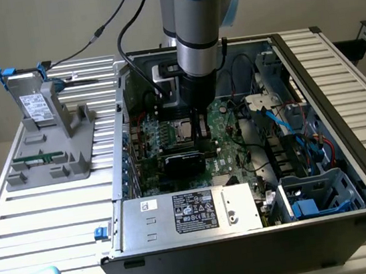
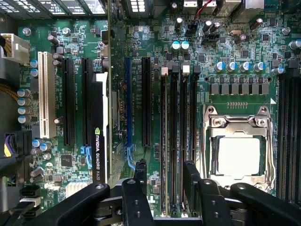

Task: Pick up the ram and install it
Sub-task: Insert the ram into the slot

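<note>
Ram (image 1: 37, 156): thin green stick lying low in grey holder (image 1: 68, 135) on exterior view's left, well apart from gripper (image 2: 165, 165). Slatted metal table (image 1: 39, 223) carries holder and open computer case (image 1: 253, 263); plain beige wall behind. Exterior view gives arm (image 1: 199, 27) reaching down into case, silver power supply (image 1: 186, 214) at near edge. Wrist view gives black fingers (image 2: 139, 186) parted, nothing between them, over memory slots (image 2: 175, 141) beside CPU socket (image 2: 239, 155); Nvidia card (image 2: 99, 136) further off
</note>
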Available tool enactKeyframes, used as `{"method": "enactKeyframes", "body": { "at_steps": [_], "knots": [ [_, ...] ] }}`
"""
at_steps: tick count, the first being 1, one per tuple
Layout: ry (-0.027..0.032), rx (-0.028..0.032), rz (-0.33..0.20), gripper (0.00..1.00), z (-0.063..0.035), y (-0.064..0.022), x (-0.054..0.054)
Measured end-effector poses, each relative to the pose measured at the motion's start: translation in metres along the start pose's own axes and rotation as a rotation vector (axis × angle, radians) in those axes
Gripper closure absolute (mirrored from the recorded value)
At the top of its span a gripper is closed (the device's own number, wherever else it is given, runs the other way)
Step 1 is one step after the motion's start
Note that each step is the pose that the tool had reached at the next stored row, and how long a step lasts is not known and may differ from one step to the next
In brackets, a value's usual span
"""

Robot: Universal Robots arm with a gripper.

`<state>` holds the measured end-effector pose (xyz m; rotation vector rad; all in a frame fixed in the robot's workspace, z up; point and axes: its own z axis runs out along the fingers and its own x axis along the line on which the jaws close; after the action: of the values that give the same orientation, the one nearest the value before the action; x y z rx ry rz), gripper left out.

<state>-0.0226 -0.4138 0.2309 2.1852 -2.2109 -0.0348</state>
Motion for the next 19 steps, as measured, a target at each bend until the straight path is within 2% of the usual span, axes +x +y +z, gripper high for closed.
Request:
{"method": "enactKeyframes", "body": {
  "at_steps": [5,7,8,9,10,11,19],
  "knots": [
    [0.0000,0.0000,0.000,0.57,0.0000,0.0000,0.0000],
    [0.0000,0.0000,0.000,0.69,0.0000,0.0000,0.0000],
    [0.0000,0.0000,0.000,0.69,0.0000,0.0000,0.0000],
    [0.0000,0.0000,0.000,0.76,0.0000,0.0000,0.0000],
    [0.0000,0.0000,0.000,0.76,0.0000,0.0000,0.0000],
    [0.0000,-0.0001,0.000,0.87,0.0000,0.0000,0.0000],
    [0.0000,0.0000,0.000,0.87,0.0000,0.0000,0.0000]
  ]
}}
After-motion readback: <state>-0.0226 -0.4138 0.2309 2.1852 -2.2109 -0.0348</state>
